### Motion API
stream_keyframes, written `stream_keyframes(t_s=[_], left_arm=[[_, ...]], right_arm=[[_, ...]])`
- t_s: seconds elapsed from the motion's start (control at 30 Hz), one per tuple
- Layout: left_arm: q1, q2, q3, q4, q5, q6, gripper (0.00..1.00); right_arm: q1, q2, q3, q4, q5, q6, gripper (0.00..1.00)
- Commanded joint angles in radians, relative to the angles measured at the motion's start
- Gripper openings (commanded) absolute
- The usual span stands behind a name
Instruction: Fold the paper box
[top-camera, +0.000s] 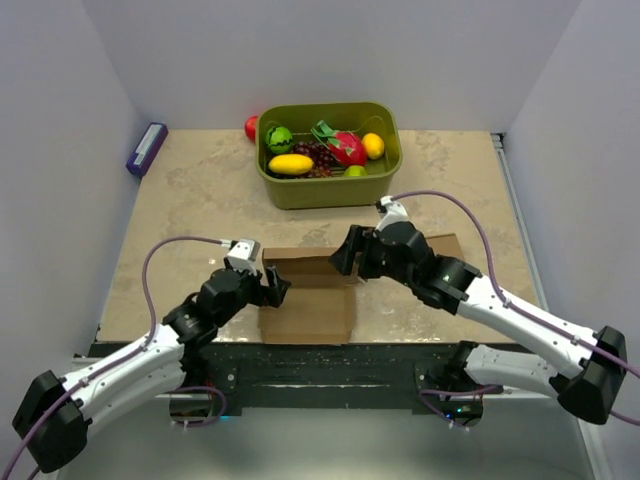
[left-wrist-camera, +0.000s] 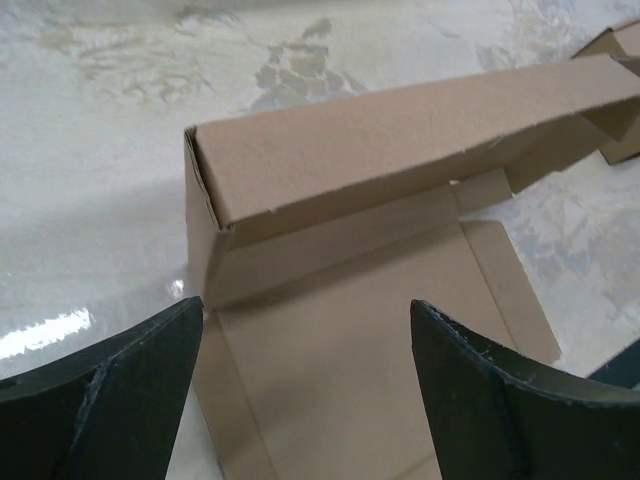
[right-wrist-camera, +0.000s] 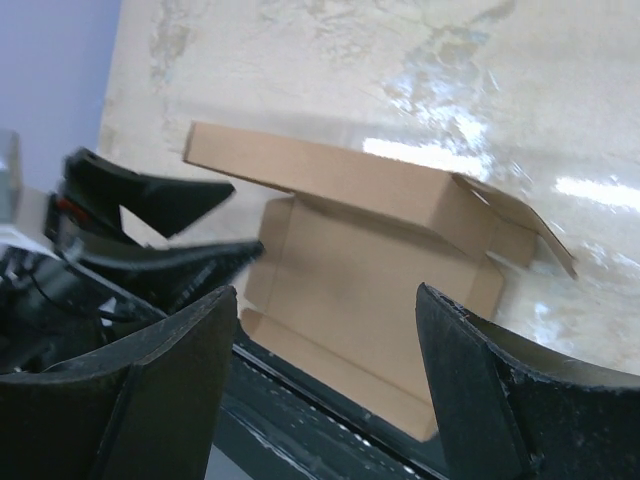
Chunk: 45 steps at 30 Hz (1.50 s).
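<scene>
The paper box (top-camera: 308, 310) lies near the table's front edge as a partly folded brown cardboard panel. Its far wall (left-wrist-camera: 400, 135) is folded up and over along the back. My left gripper (top-camera: 276, 287) hovers at the box's left side, open, with the flat base panel (left-wrist-camera: 340, 350) showing between its fingers. My right gripper (top-camera: 346, 256) is over the back right corner of the box, also open and holding nothing. In the right wrist view the box (right-wrist-camera: 370, 260) lies below the open fingers, with the left gripper's fingers (right-wrist-camera: 160, 195) to its left.
A green bin (top-camera: 330, 192) of toy fruit stands at the back centre, with a red item (top-camera: 251, 127) behind its left corner. A purple block (top-camera: 147, 148) lies at the far left. More brown cardboard (top-camera: 443, 245) shows beside the right arm. The dark table edge (top-camera: 320, 358) runs just below the box.
</scene>
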<state>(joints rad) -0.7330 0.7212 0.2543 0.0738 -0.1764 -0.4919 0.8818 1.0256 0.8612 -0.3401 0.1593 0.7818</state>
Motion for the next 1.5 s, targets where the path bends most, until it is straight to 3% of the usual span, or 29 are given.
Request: stream_keyframes(t_s=[0.0,0.07,0.2,0.47,0.57,0.83,1.47], left_arm=[[-0.006,-0.083,0.117,-0.238,0.025,-0.082,0.92],[0.003,-0.118,0.181,-0.307,-0.001,-0.083,0.97],[0.050,-0.119,0.286,-0.355,0.044,-0.053,1.00],[0.226,0.079,0.396,-0.312,0.290,0.065,0.99],[0.259,0.153,0.411,-0.341,0.307,0.148,0.99],[0.282,0.173,0.373,-0.252,0.321,0.159,0.91],[0.303,0.250,0.355,-0.220,0.385,0.179,0.69]], right_arm=[[-0.004,0.089,0.127,0.018,-0.006,-0.013,0.74],[-0.021,0.137,0.151,-0.002,-0.015,-0.030,0.63],[-0.107,0.165,0.125,0.087,-0.158,-0.010,0.57],[-0.173,0.150,0.099,0.087,-0.222,-0.015,0.57],[-0.179,0.131,0.070,0.082,-0.207,-0.010,0.57],[-0.185,0.154,0.024,0.099,-0.196,0.005,0.57],[-0.198,0.200,-0.056,0.197,-0.219,0.057,0.53]])
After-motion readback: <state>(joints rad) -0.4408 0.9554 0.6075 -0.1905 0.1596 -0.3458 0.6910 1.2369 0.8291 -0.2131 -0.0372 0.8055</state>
